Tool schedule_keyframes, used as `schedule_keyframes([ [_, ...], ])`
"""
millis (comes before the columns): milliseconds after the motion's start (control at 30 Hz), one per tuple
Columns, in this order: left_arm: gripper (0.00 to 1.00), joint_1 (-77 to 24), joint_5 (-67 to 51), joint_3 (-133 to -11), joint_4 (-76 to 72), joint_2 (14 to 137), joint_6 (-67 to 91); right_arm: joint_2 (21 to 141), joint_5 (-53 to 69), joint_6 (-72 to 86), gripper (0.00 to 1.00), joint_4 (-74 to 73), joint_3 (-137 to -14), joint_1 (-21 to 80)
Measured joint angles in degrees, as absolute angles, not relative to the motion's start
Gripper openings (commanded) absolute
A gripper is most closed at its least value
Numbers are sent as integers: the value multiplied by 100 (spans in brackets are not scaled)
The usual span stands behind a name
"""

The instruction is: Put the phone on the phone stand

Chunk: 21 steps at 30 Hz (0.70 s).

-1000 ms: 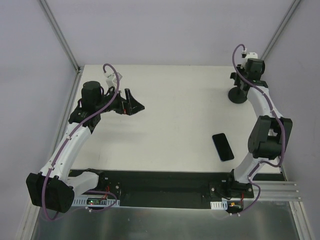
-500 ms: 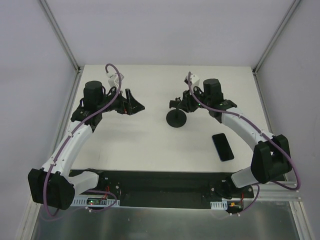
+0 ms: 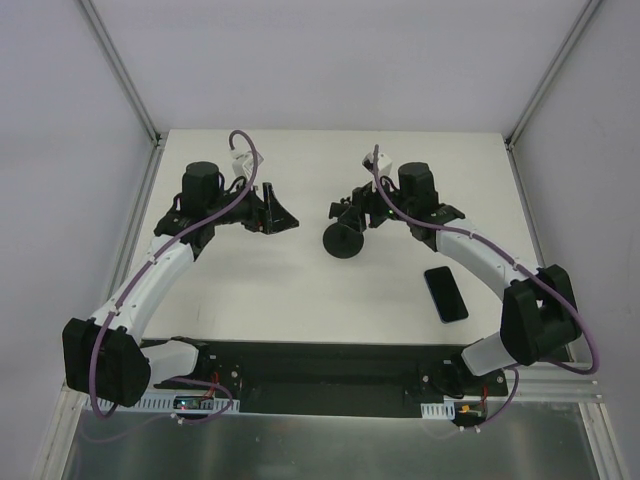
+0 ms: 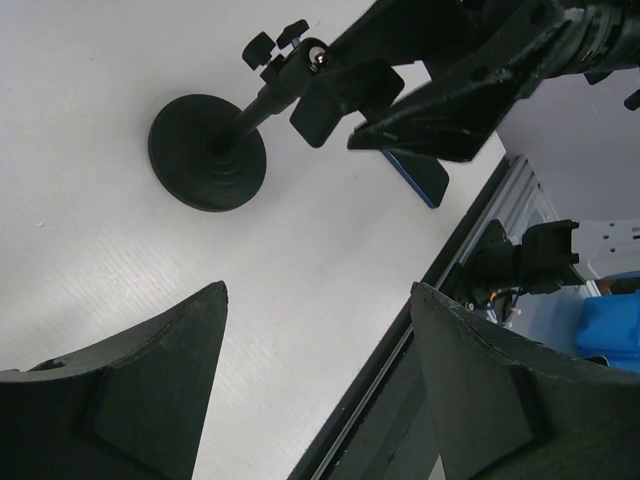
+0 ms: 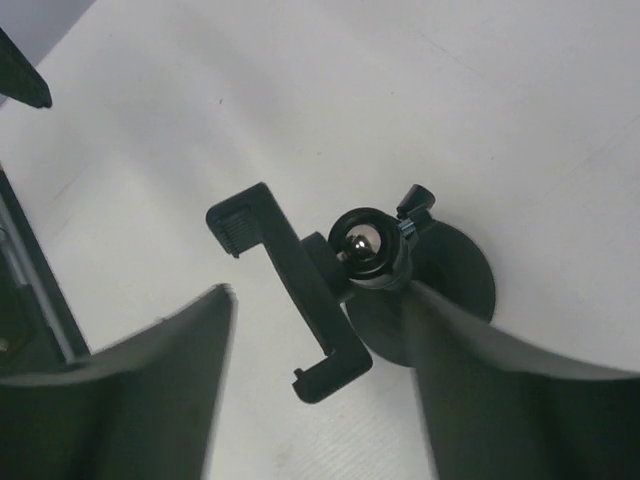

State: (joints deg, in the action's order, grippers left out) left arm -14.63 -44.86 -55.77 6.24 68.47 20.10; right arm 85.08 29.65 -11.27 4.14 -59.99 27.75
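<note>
The phone stand point(image 3: 343, 243) sits slightly further left on the desk point(image 3: 300, 290) than before, with the right gripper point(image 5: 320, 298) holding its jaws spread around the cradle. On the left gripper point(image 4: 318, 295) the jaws are spread too, and the phone point(image 3: 446, 294) is unmoved.

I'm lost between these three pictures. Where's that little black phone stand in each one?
Top external: phone stand centre, up-left of the phone.
Left wrist: phone stand upper left.
Right wrist: phone stand centre, seen from above.
Shared landmark: its round disc base.

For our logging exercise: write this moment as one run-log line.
phone: flat on table, untouched | phone stand: inside right gripper, grip unclear | left gripper: open, empty
</note>
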Motion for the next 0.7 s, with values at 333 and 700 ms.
schedule_keyframes([
  [333, 82, -1503, -4504, -5564, 620, 6847, 2016, 6925, 2012, -517, 96, -480, -5465, 2582],
  [700, 99, -1509, -4501, -5559, 622, 6604, 2023, 5843, 766, 438, 96, -1964, -4663, -685],
])
